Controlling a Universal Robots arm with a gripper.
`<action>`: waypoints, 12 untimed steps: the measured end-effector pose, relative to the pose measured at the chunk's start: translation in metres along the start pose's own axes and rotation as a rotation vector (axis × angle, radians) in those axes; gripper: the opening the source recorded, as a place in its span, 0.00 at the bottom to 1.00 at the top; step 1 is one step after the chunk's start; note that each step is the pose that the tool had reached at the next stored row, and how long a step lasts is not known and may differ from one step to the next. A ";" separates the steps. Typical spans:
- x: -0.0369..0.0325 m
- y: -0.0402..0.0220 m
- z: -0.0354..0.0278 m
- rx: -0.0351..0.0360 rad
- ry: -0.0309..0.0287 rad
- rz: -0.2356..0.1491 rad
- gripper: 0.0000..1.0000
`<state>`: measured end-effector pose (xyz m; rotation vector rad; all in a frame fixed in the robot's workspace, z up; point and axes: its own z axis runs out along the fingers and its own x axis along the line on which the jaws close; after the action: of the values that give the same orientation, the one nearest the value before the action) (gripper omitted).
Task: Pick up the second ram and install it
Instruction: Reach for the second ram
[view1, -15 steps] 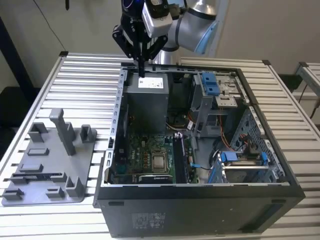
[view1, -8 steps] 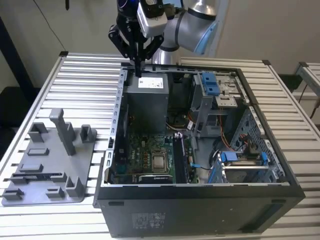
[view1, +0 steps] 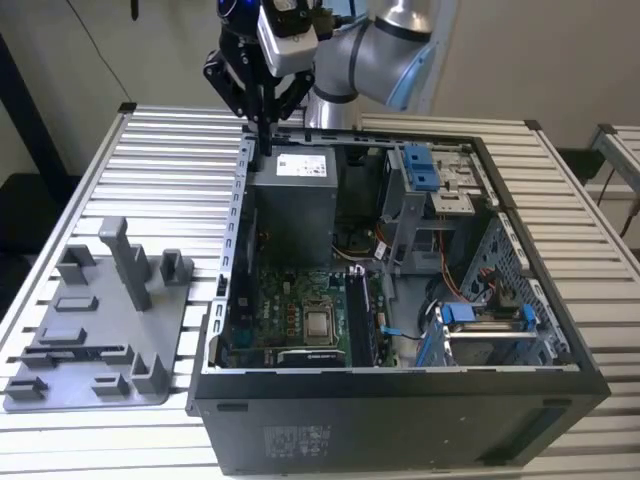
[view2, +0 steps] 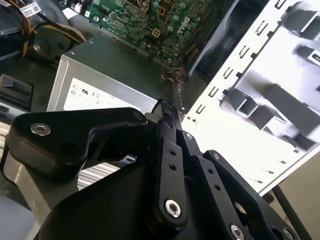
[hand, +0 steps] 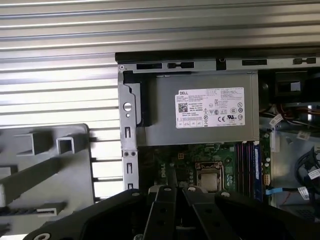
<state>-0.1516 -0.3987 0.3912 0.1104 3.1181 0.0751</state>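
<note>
On the slatted metal table (view1: 150, 150), the open computer case (view1: 400, 410) stands at the exterior view's right, and the grey fixture plate (view1: 112, 325) lies just beside it at the left. The gripper (view1: 264, 140) hangs over the case's far wall beside the power supply (view1: 295, 205). It is clenched, with nothing visible between the fingertips. The second ram (view1: 78, 352), a thin dark strip, lies flat on the fixture plate, well apart from the gripper.

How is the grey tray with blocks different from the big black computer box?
The grey tray is flat with blocks standing up; the computer box is deep and open-topped. The tray is pale grey; the box is black and full of parts. Both sit on the slatted table.
</note>
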 end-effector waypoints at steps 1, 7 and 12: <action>0.0025 -0.0002 0.0000 0.0000 0.0000 0.000 0.11; 0.0160 -0.0011 0.0001 0.0000 0.0000 0.000 0.11; 0.0256 -0.0018 -0.0001 -0.0001 0.0000 0.000 0.11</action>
<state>-0.1773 -0.3987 0.3907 0.1101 3.1181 0.0753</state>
